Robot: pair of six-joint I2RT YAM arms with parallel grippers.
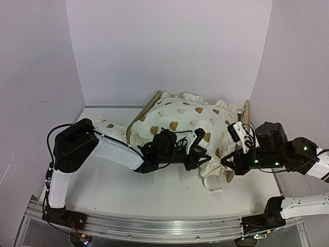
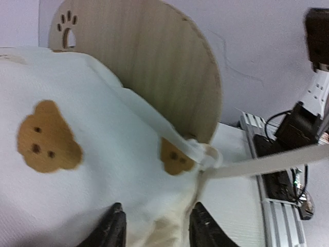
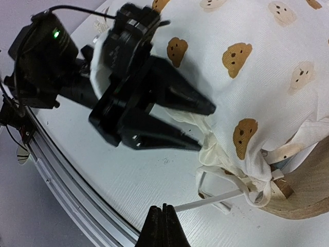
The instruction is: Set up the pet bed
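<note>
The pet bed's light-wood headboard [image 2: 154, 62] with its paw-print cutout stands at the right end [image 1: 245, 114]. The cream bear-print cushion [image 1: 185, 121] lies over the frame and hides the bed's base. My left gripper [image 2: 157, 226] is open at the cushion's near edge, with the ruffle lying loose between its fingers [image 2: 114, 226]. It also shows in the right wrist view as the left gripper [image 3: 205, 128]. My right gripper [image 3: 163, 213] is shut on a cushion tie [image 3: 205, 201]. The tie runs taut from a knot by the headboard [image 3: 308, 195].
A small bear-print pillow [image 1: 110, 128] lies on the table behind the left arm. An aluminium rail [image 1: 154, 226] runs along the near edge. White walls close in the back and both sides. The two grippers are close together at the bed's near right corner.
</note>
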